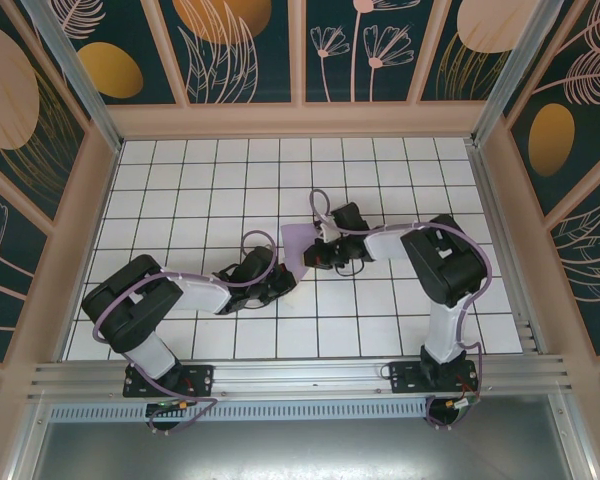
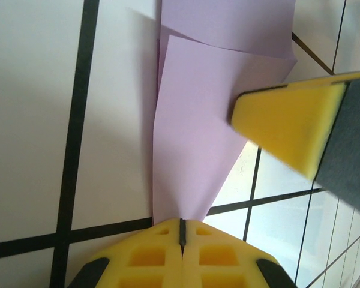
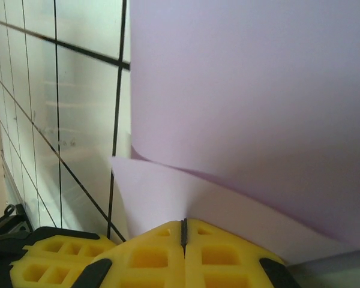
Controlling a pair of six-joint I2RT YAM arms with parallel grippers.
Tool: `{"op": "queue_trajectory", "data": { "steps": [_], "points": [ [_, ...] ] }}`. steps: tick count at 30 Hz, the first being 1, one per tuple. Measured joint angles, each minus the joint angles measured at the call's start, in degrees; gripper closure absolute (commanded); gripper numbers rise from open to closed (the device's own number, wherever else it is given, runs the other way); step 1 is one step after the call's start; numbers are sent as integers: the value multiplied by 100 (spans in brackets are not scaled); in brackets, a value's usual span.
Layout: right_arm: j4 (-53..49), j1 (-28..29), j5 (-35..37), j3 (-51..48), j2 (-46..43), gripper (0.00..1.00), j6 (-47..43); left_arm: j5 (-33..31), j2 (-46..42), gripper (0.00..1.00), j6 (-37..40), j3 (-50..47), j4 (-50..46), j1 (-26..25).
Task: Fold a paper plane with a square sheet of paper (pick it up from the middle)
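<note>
**Lavender sheet of paper (image 1: pixel 298 248) pinched by the left gripper near the middle of the tiled table (image 1: pixel 180 200).**

The sheet of paper (image 2: pixel 198 120) lies between the two arms over the white tiles. One layer curves over another, so it seems partly folded, though the top view is too small to be sure. The left gripper (image 1: pixel 283 284) reaches in from the near left. In its wrist view, the left gripper (image 2: pixel 181 231) has its yellow fingers pressed together on a narrow pointed end of the sheet. The right gripper (image 1: pixel 318 252) comes in from the right. In its own view, the right gripper (image 3: pixel 183 231) has its fingers shut over the paper, which rises broad and curved in front of it. One yellow-padded finger (image 2: pixel 288 126) of the right gripper sits over the sheet.
</note>
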Motion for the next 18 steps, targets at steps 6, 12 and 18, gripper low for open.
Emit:
{"op": "queue_trajectory", "data": {
  "steps": [6,12,18],
  "points": [
    [0,-619,256,103,7,97,-39,-2,-11,100,42,-13,7,0],
    [-42,-713,682,57,-269,97,-55,-13,-55,100,136,-7,-83,0],
    [116,-269,535,-238,-798,96,20,-111,-111,100,564,184,-542,-7]
  ]
}}
